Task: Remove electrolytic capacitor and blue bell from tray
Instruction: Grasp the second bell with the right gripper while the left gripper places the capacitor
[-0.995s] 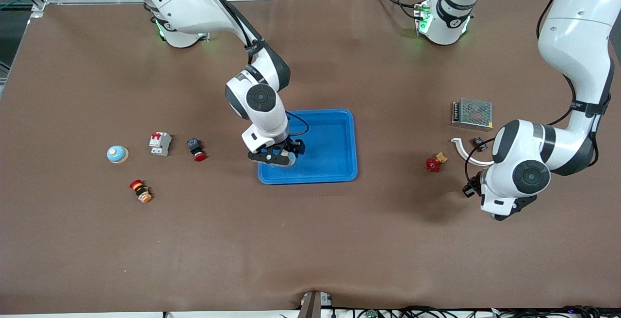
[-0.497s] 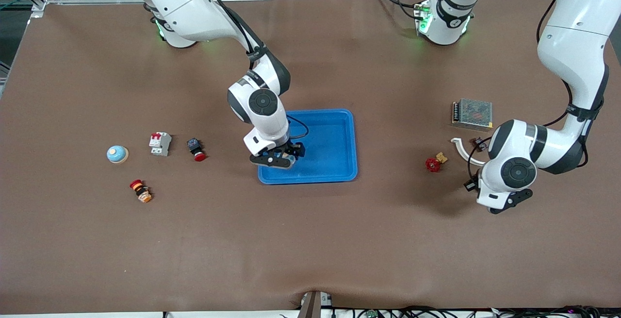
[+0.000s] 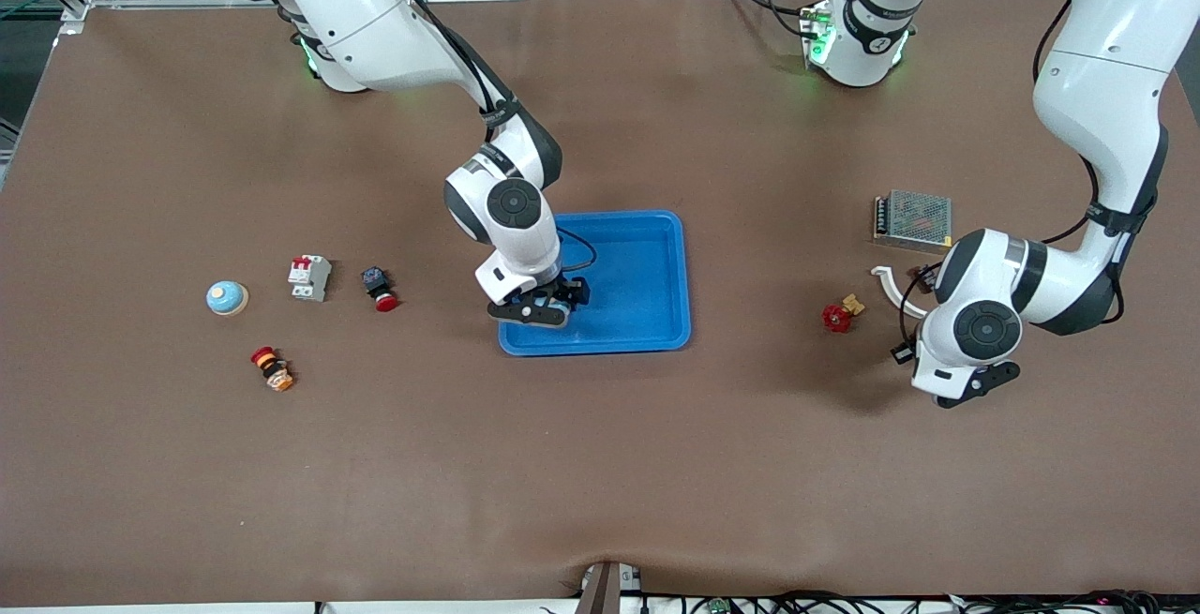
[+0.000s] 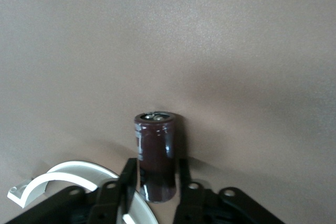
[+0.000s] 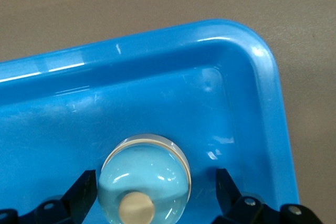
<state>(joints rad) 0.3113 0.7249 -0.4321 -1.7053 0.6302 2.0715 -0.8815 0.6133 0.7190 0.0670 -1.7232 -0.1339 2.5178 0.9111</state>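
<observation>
A light blue bell (image 5: 145, 182) with a tan knob sits in the blue tray (image 3: 647, 277), in the corner nearest the front camera toward the right arm's end. My right gripper (image 5: 155, 179) is open low over it, a finger on each side with a gap; in the front view (image 3: 536, 309) it covers most of the bell. A dark brown capacitor (image 4: 155, 156) lies on its side on the table. My left gripper (image 4: 156, 163) is open, with its fingers close on both sides of it. In the front view the left gripper (image 3: 966, 387) hides the capacitor.
A second blue bell (image 3: 227, 297), a circuit breaker (image 3: 308, 277), a red push button (image 3: 380, 288) and an emergency-stop button (image 3: 272, 368) lie toward the right arm's end. A red valve (image 3: 837, 317), white curved part (image 3: 891, 286) and metal power supply (image 3: 914, 218) lie near the left gripper.
My left gripper has come down lower and shifted slightly toward the red valve, opening slightly around the capacitor. My right gripper has sunk a little over the tray corner.
</observation>
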